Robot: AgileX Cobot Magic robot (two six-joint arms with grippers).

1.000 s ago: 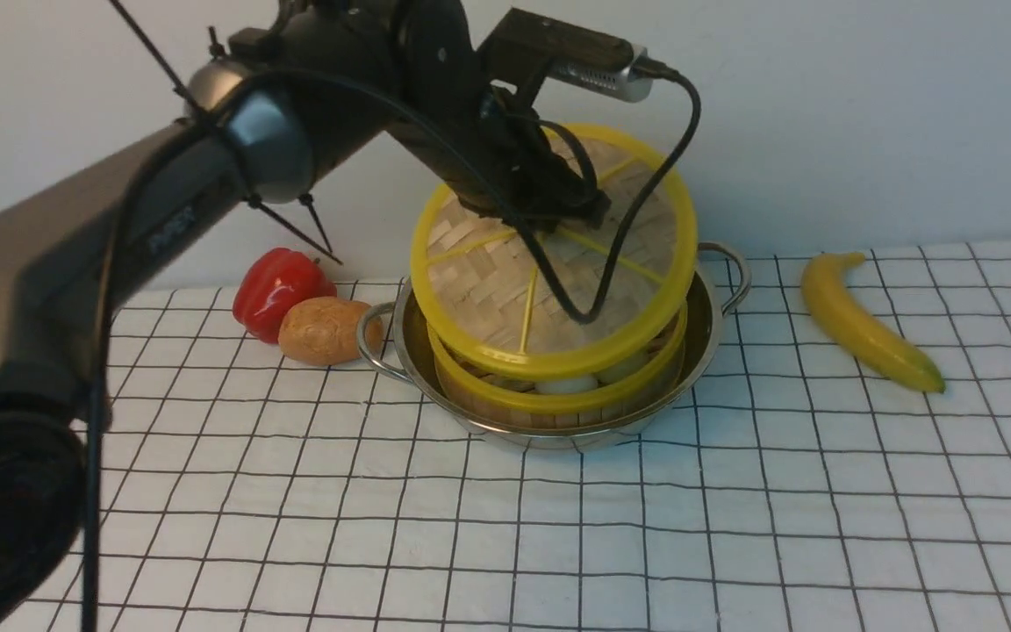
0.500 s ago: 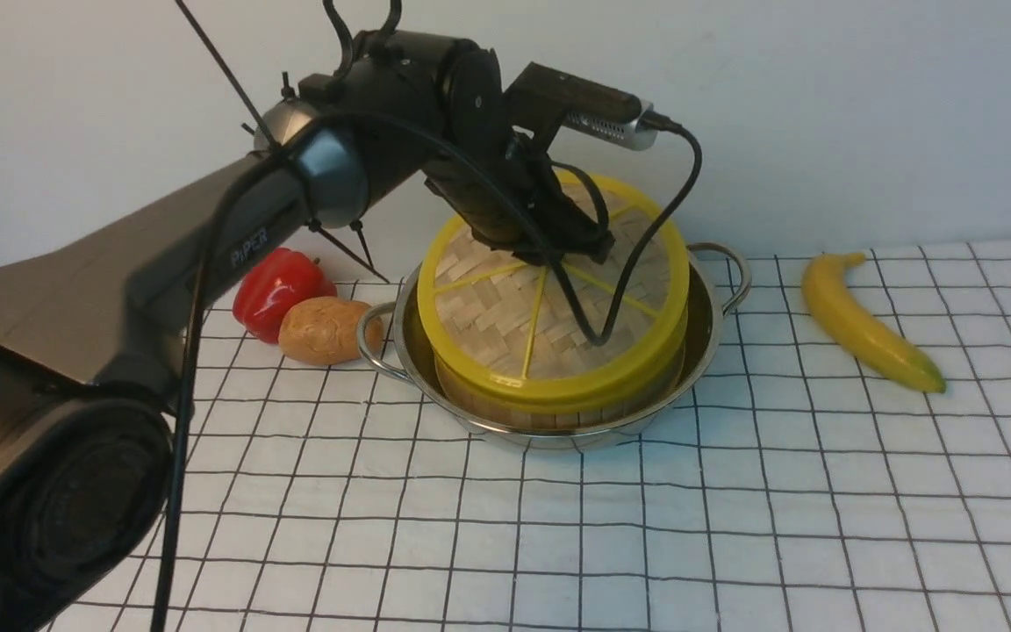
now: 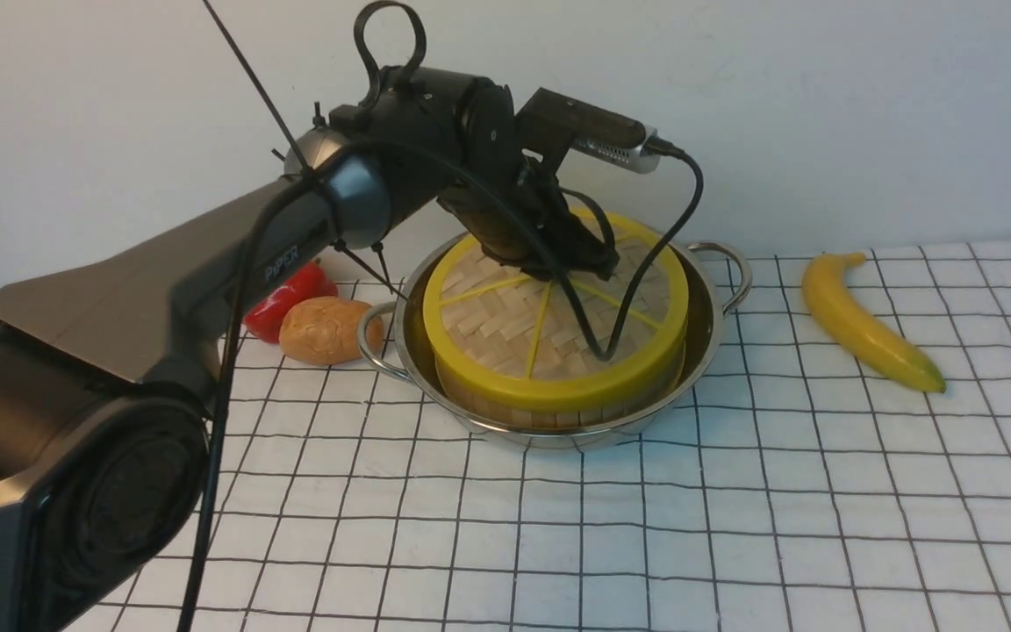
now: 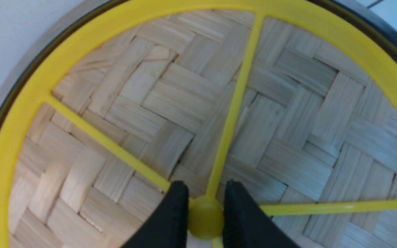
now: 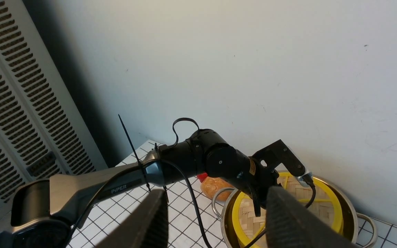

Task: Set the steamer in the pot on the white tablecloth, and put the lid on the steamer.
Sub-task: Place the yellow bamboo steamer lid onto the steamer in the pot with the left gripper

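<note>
The lid [image 3: 549, 329] lies flat on the steamer [image 3: 549, 411], which sits in the pot [image 3: 706, 347] on the white tablecloth [image 3: 734, 527]. Only the steamer's side wall shows below the lid's rim; its contents are hidden. My left gripper [image 3: 589, 263] points down at the lid's centre. In the left wrist view the left gripper [image 4: 205, 187] is shut on the yellow hub of the lid [image 4: 184, 103], one finger on each side. My right gripper [image 5: 215, 206] is open and empty, held high, pointing nearly level towards the wall, with the lid [image 5: 322, 206] and the pot [image 5: 352, 210] low in its view.
A red pepper [image 3: 290, 298] and a brown potato [image 3: 321, 329] lie just left of the pot, partly behind my left arm. A banana [image 3: 865, 325] lies to the pot's right. A wall stands close behind the pot. A vented panel [image 5: 12, 103] is at the left.
The lid, held tilted above the steamer, has come down and now lies flat on it. My left arm has lowered with it, still gripping the hub.
</note>
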